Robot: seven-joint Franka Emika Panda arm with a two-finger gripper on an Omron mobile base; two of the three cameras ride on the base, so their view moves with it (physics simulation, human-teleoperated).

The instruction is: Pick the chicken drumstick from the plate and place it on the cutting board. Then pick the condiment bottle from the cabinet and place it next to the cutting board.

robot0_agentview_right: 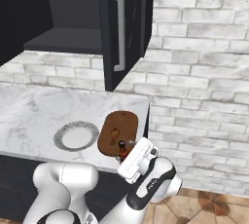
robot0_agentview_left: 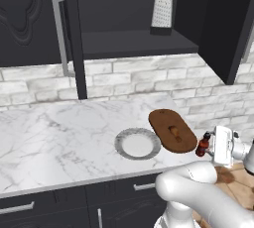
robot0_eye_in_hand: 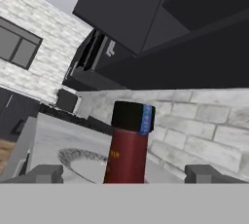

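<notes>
The condiment bottle (robot0_eye_in_hand: 127, 147), dark red with a black cap, stands upright between my gripper's (robot0_eye_in_hand: 125, 173) two fingertips (robot0_eye_in_hand: 46, 173); a gap shows on each side, so the gripper is open. From the base views the bottle (robot0_agentview_left: 202, 145) (robot0_agentview_right: 122, 151) sits at the counter's right end, right beside the oval brown cutting board (robot0_agentview_left: 166, 123) (robot0_agentview_right: 124, 121). The chicken drumstick (robot0_agentview_left: 174, 133) (robot0_agentview_right: 115, 135) lies on the board. The round grey-rimmed plate (robot0_agentview_left: 124, 138) (robot0_agentview_right: 61, 135) (robot0_eye_in_hand: 73, 157) lies left of the board with nothing on it. The dark cabinet (robot0_agentview_left: 134, 43) hangs open above.
A metal box grater (robot0_agentview_left: 162, 10) stands on the cabinet shelf. The open cabinet door with its silver handle (robot0_agentview_right: 119, 30) juts out above the board. The counter ends just right of the board, with a brick wall (robot0_agentview_right: 194, 72) behind.
</notes>
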